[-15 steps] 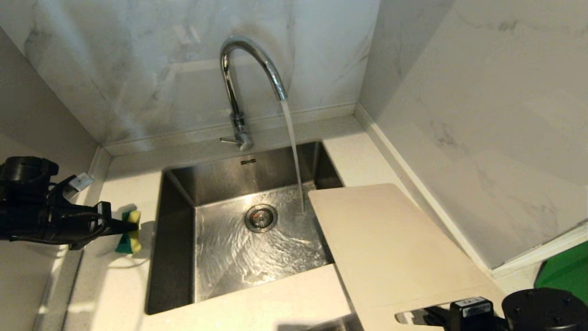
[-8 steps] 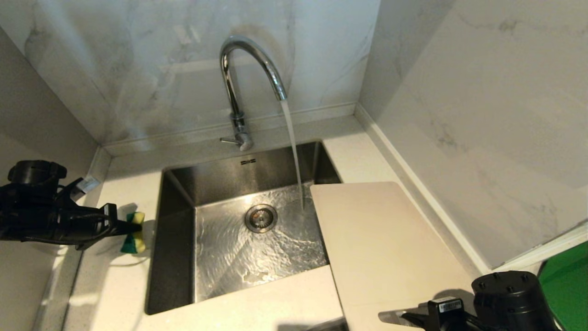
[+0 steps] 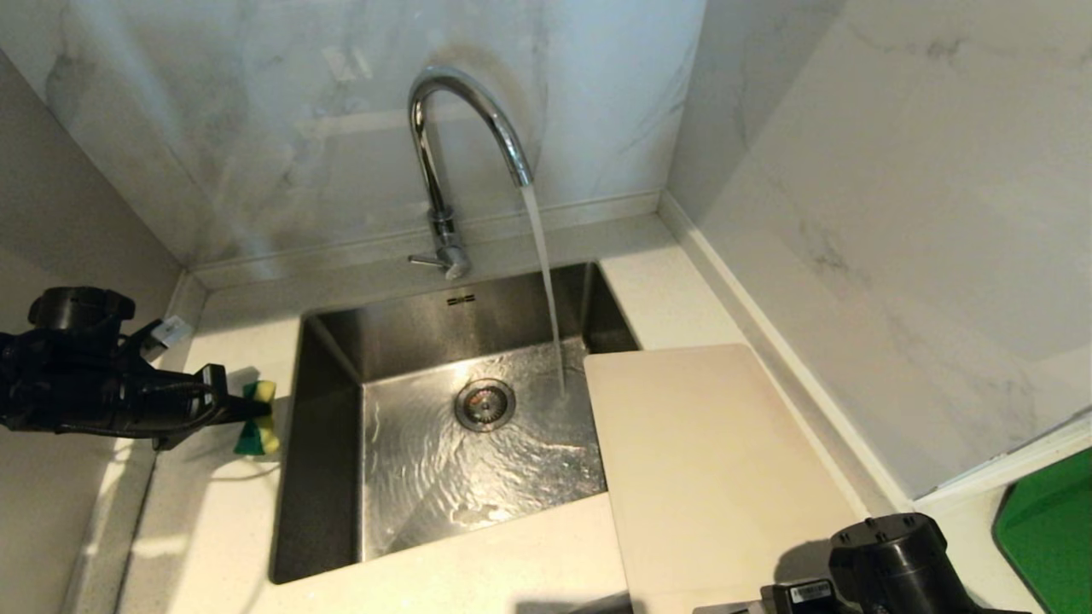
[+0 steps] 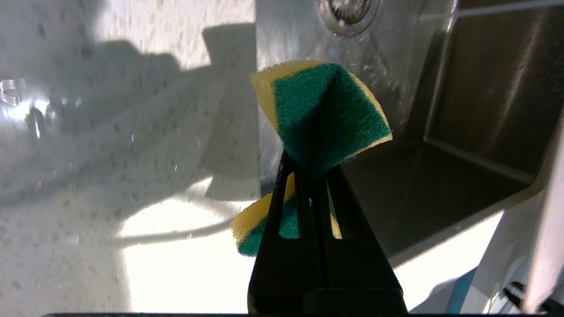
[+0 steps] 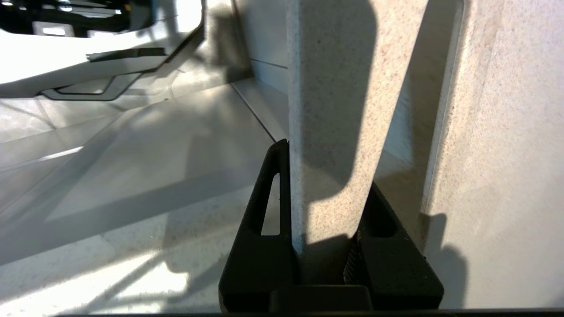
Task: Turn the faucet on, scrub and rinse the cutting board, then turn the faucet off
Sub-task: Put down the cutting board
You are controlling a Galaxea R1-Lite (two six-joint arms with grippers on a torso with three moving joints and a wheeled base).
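Faucet [image 3: 465, 145]: chrome gooseneck, polished, thin lever at its base; water ran in a steady stream into the sink [image 3: 333, 443], a brushed-steel rectangular basin with a round drain.

Cutting board [image 3: 717, 460]: thin cream-white plastic, rounded corners, speckled matte face; it lay on the desk [image 3: 478, 563] just ahead of the right gripper [image 5: 324, 220], far corner overhanging the basin. The right gripper's black fingers [image 5: 260, 229] were pinching the board's near edge between them.

Sponge [image 4: 324, 110]: soft yellow foam with a coarse green scouring face, folded and squeezed in the tightly closed left gripper [image 4: 313, 176], beside the sink's rim.

Change from a second earlier: the board had swung flatter and squarer to the basin; the right arm had drawn back toward the lower edge; the sponge had edged nearer the sink.
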